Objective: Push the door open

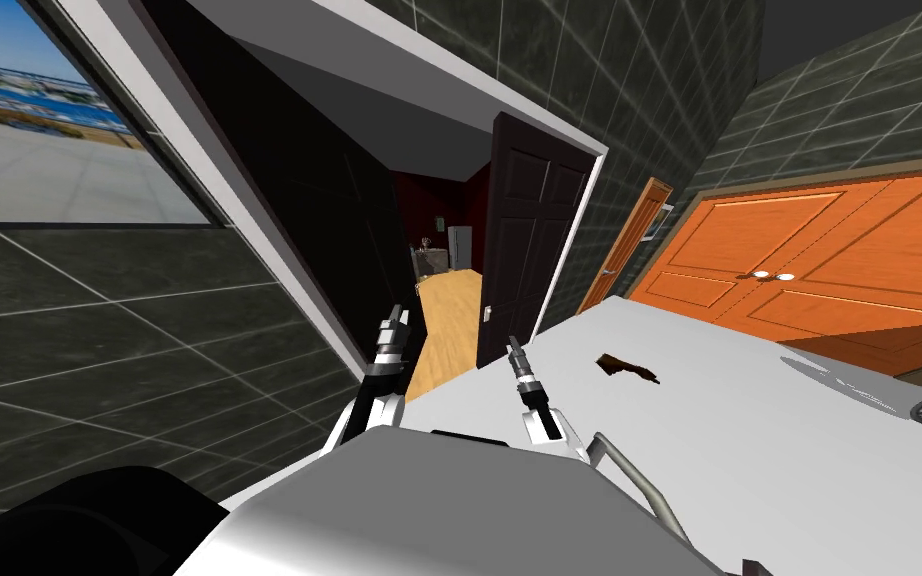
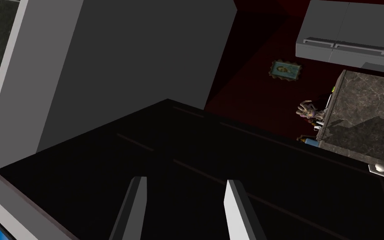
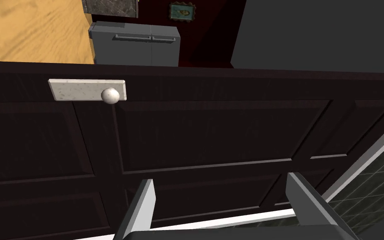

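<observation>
Push under way: dark door (image 1: 534, 230) stands ajar just ahead, wood floor (image 1: 449, 320) visible through the gap. Right gripper (image 3: 220, 178) is spread and empty, facing its panel near the knob (image 3: 110, 95). Left gripper (image 2: 185, 180) is spread too. Next: press forward to widen it.

Your head view is about level and strongly stretched, with wall lines splaying toward the corners. The white floor at right is brighter than the window (image 1: 39, 130) at far left, the orange double doors (image 1: 829, 260) at right, and the wood floor (image 1: 449, 320) beyond the doorway. The left door leaf (image 1: 289, 200) is almost black, its panel lines barely readable. The right door leaf (image 1: 534, 230) catches faint light on its panel edges, and its pale knob (image 3: 110, 95) stands out. A soft grey shadow lies on the white floor (image 1: 749, 440) at right.
</observation>
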`<state>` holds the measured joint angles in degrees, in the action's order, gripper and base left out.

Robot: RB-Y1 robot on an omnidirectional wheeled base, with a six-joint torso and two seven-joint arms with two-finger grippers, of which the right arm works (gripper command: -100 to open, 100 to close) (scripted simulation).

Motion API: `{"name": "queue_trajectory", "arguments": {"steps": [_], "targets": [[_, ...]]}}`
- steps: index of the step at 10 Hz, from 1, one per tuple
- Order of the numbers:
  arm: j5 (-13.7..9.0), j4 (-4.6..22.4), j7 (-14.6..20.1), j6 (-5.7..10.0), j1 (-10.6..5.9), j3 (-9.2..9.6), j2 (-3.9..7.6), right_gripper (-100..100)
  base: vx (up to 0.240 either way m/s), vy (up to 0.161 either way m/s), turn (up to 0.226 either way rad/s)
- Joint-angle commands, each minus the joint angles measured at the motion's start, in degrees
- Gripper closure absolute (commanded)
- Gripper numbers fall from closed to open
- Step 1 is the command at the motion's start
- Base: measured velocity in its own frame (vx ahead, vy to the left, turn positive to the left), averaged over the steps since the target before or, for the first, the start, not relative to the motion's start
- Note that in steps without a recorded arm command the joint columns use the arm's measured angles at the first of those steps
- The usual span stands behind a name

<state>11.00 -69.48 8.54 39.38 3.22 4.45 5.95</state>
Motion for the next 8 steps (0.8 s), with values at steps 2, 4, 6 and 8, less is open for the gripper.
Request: {"name": "queue_trajectory", "arguments": {"steps": [2,4,6,8], "targets": [[0.63,3.41,0.68,0.93,-1.34,0.35,-0.16,-100,0.091,-0.071,0.037],[1.07,5.87,1.15,1.54,-2.34,0.59,-0.3,-100,0.079,-0.068,0.04],[1.52,8.32,1.62,2.15,-3.33,0.83,-0.44,-100,0.088,-0.065,0.039],[1.96,10.78,2.09,2.76,-4.33,1.07,-0.58,-100,0.085,-0.055,0.037]]}}
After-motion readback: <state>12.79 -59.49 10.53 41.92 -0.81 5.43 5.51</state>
